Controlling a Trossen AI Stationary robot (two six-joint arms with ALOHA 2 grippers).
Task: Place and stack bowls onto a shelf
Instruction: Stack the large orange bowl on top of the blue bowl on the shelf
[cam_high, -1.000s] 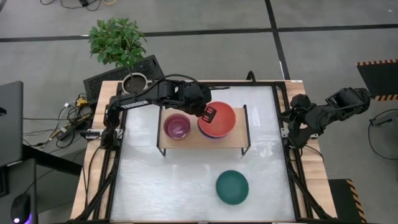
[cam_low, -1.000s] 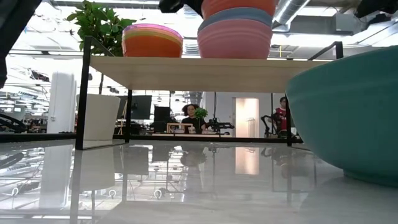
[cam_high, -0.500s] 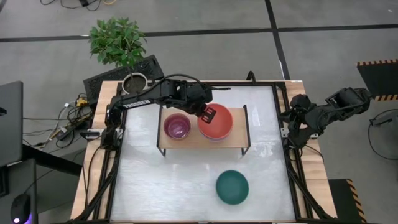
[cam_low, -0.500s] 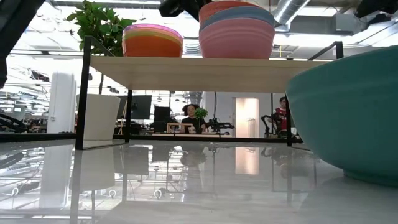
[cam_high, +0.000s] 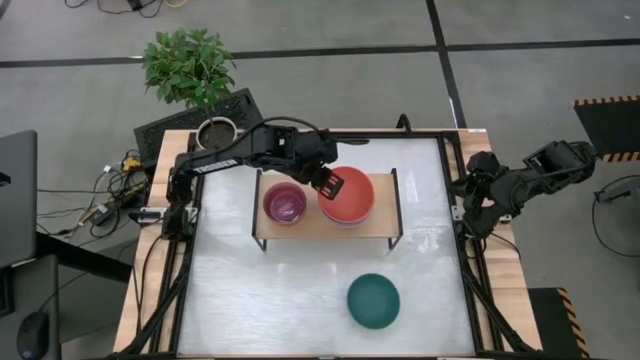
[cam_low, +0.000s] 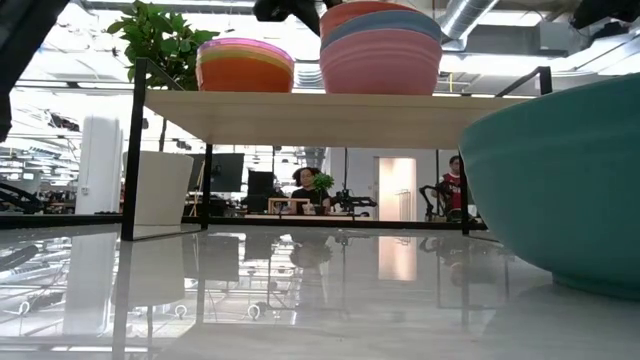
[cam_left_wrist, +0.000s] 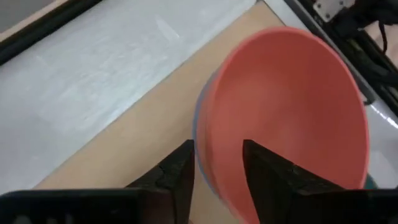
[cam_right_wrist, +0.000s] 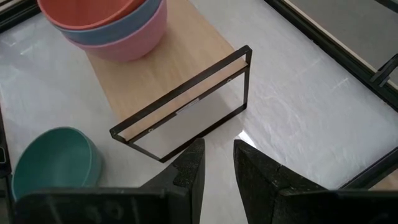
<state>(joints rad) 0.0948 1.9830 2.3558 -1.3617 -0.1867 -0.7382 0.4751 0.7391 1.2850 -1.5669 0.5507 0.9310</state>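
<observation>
- No brand, label or legible writing appears on any bowl in view.
- Left gripper (cam_high: 333, 183) sits over the shelf (cam_high: 300, 226), its fingers (cam_left_wrist: 261, 177) narrowly parted astride the near rim of the red bowl (cam_high: 348, 193); whether they touch the rim cannot be told.
- The red bowl is nested in a blue bowl (cam_low: 385, 24), itself inside a pink bowl (cam_low: 380, 62); from above the lower two are almost hidden.
- Just beside the left gripper on the shelf stands a second stack topped by a purple bowl (cam_high: 285, 203); the low view shows it as an orange stack with coloured rims.
- Teal bowl (cam_high: 373, 300) rests on the counter (cam_high: 250, 300), well apart from both grippers and cut off in the low view.
- Right gripper (cam_right_wrist: 216, 165) is parked at the counter's right edge, fingers slightly apart, holding nothing.
</observation>
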